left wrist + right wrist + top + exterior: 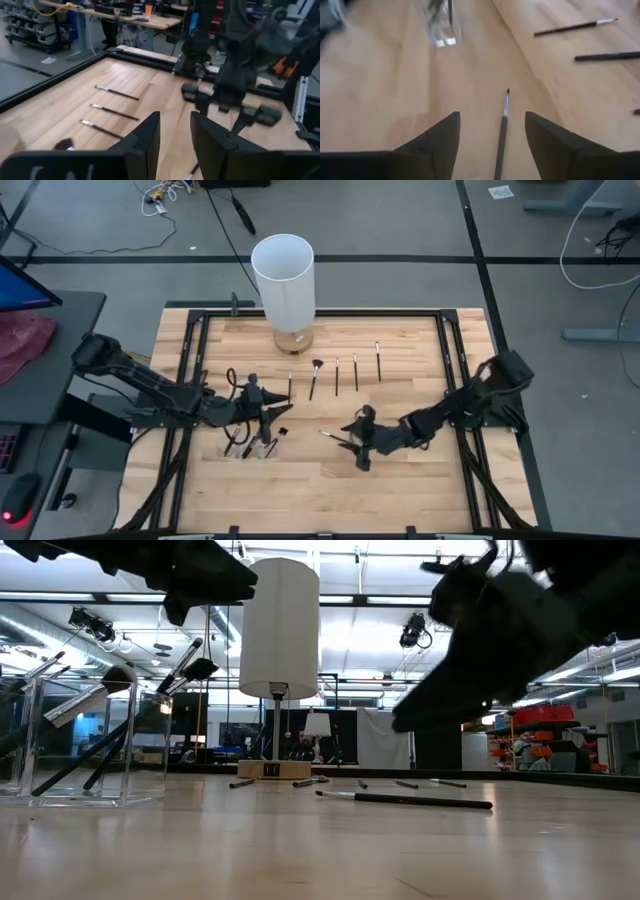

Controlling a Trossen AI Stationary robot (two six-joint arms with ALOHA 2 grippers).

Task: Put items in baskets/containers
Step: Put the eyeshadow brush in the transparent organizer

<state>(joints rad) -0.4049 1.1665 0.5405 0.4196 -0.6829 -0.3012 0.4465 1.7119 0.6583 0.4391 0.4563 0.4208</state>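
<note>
Clear container (80, 740) holding several leaning brushes (110, 730), right pincer (492, 145) spread wide, left pincer (175, 142) narrowly parted, empty

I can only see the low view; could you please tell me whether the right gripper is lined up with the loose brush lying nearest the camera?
Observer: Yes. In the right wrist view, the brush lies on the table between the right gripper's open fingers, not gripped.
Operator: Which arm is over the clear container?
Observer: The high view shows the left gripper above the clear container.
Operator: Is it carrying anything?
Observer: No. The left wrist view shows its fingers apart with nothing between them.
</note>
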